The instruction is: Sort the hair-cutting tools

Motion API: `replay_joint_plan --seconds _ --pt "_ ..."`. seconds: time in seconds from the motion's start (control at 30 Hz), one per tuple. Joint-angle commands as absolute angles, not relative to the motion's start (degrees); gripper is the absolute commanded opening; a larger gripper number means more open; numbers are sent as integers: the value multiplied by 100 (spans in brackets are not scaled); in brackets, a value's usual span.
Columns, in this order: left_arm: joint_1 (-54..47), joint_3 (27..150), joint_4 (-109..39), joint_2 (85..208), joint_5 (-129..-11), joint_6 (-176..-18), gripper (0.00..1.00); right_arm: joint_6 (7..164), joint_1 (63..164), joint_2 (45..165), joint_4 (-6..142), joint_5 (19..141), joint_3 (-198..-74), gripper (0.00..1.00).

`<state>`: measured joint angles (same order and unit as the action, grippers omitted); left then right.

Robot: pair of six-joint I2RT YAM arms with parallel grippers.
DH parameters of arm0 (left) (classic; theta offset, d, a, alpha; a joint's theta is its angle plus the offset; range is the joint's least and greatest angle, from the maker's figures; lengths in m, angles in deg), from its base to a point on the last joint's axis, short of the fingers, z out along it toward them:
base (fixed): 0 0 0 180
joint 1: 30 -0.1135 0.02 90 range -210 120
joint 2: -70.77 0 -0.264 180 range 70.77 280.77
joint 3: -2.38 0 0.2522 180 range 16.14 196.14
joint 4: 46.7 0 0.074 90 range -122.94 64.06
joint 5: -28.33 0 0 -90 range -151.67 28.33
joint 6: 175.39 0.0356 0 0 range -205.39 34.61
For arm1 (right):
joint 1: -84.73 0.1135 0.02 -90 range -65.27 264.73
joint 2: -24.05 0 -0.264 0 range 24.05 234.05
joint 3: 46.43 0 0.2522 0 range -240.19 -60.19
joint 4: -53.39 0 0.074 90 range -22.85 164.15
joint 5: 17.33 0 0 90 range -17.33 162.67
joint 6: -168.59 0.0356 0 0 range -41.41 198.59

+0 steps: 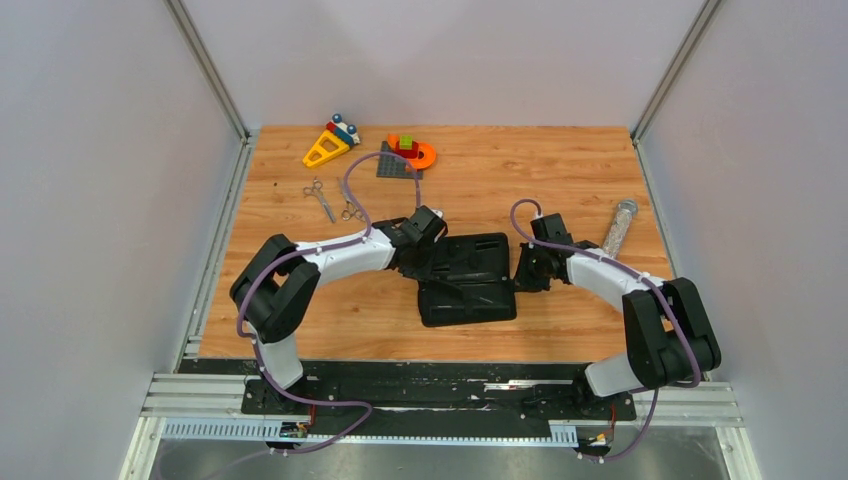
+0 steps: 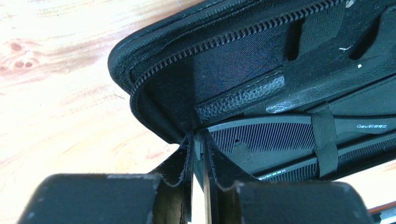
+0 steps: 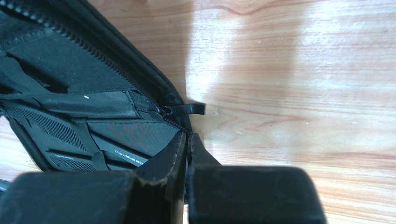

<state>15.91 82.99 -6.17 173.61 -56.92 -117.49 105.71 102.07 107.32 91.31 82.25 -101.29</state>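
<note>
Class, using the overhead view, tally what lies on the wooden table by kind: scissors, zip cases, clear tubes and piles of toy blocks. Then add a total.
scissors: 2
black zip case: 1
clear tube: 1
toy block piles: 2
Total: 6

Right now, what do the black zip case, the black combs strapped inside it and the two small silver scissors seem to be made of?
Black zip case: matte woven fabric, weave visible, probably nylon. Black combs: smooth plastic, by their faint sheen. Two small silver scissors: shiny metal, likely steel.
</note>
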Motion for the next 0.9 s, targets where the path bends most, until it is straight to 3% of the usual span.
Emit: replay_joint_plan --seconds 0.0,0.1,0.37,0.5,0.63,0.73,0.87 --pt "1754 8504 -410 17048 -5966 -11921 13 11376 10328 10637 8693 8340 -10080 0" --pt "1754 8421 -371 16868 -6233 -11944 15 11585 10331 10532 8575 8248 -9947 1" --pt "1750 7703 -677 16188 -6688 -12117 35 11426 10327 10450 8577 8203 -9983 9" --pt "1746 7343 -752 15787 -6376 -12296 66 11215 10328 10315 8775 8108 -10173 17" --pt "1746 7133 -793 15609 -6225 -12380 81 11103 10345 10144 8988 7965 -10325 27" --pt "1741 6985 -869 15621 -6233 -12425 82 11073 10402 10085 9177 7810 -10413 33" --pt "1746 6909 -1015 15802 -6331 -12429 75 10927 10660 9945 9308 7662 -10500 36"
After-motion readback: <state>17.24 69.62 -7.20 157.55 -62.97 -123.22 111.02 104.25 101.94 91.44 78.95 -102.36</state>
